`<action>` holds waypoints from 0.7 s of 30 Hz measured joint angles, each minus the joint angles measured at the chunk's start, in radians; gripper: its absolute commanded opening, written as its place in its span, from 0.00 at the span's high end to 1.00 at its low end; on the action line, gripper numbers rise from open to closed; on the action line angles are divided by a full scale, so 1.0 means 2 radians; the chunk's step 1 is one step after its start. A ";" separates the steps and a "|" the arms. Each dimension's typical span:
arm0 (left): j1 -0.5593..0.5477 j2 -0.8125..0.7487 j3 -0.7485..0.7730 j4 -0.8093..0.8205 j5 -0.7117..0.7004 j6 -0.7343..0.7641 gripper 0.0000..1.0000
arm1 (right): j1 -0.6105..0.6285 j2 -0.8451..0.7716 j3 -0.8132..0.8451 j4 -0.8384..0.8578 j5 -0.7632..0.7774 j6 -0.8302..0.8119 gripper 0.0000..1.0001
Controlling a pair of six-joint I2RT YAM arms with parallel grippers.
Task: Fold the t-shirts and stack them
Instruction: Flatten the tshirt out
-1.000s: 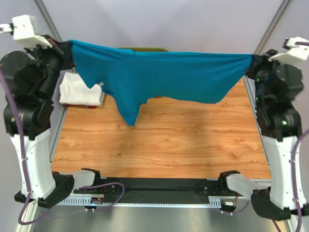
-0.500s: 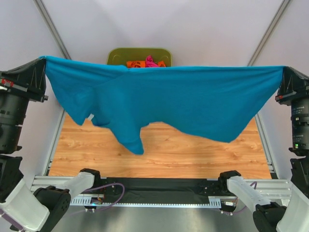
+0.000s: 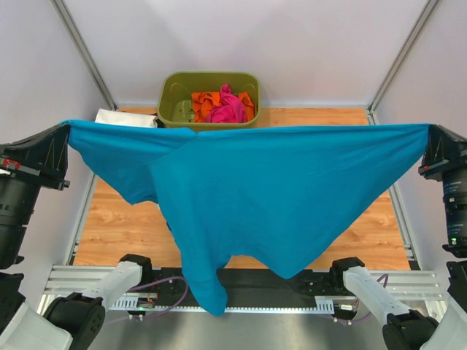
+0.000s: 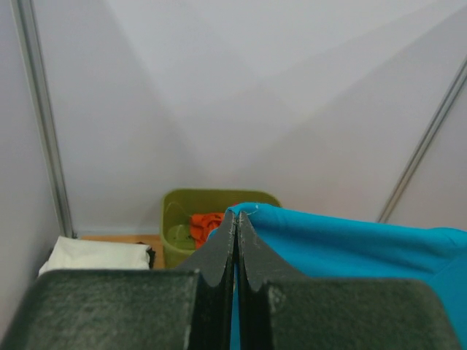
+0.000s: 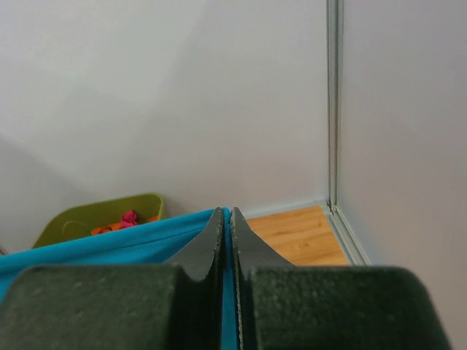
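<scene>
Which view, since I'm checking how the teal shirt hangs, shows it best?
Top external: the whole teal t-shirt hangs stretched between left gripper and right gripper, one part dangling low. Each wrist view shows only the pinched corner and a strip of cloth.

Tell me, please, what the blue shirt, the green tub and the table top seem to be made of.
The blue shirt is soft matte cloth, probably cotton: it sags in folds. The green tub is likely moulded plastic, smooth with slight sheen. The table top is wood or wood-look laminate, grain showing.
</scene>
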 measured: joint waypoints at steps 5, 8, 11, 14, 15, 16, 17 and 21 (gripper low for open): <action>0.000 -0.029 -0.034 -0.012 0.001 0.003 1.00 | 0.000 -0.019 -0.047 -0.020 0.018 -0.010 1.00; 0.000 -0.046 -0.036 -0.024 0.001 0.004 1.00 | 0.000 -0.030 -0.049 -0.029 0.027 -0.012 1.00; 0.000 -0.062 -0.040 -0.027 0.002 0.003 1.00 | 0.000 -0.045 -0.046 -0.030 0.025 -0.013 1.00; 0.000 -0.075 -0.051 -0.034 0.001 0.003 1.00 | 0.000 -0.058 -0.043 -0.029 0.018 -0.016 1.00; 0.000 -0.079 -0.053 -0.038 0.000 0.003 1.00 | 0.000 -0.062 -0.043 -0.029 0.016 -0.017 1.00; 0.000 -0.081 -0.055 -0.042 0.000 0.003 1.00 | 0.000 -0.064 -0.042 -0.030 0.015 -0.018 1.00; 0.000 -0.085 -0.056 -0.047 -0.001 0.003 1.00 | 0.000 -0.065 -0.038 -0.031 0.014 -0.019 1.00; 0.000 -0.101 -0.058 -0.056 -0.003 0.003 1.00 | 0.000 -0.065 -0.033 -0.032 0.007 -0.020 1.00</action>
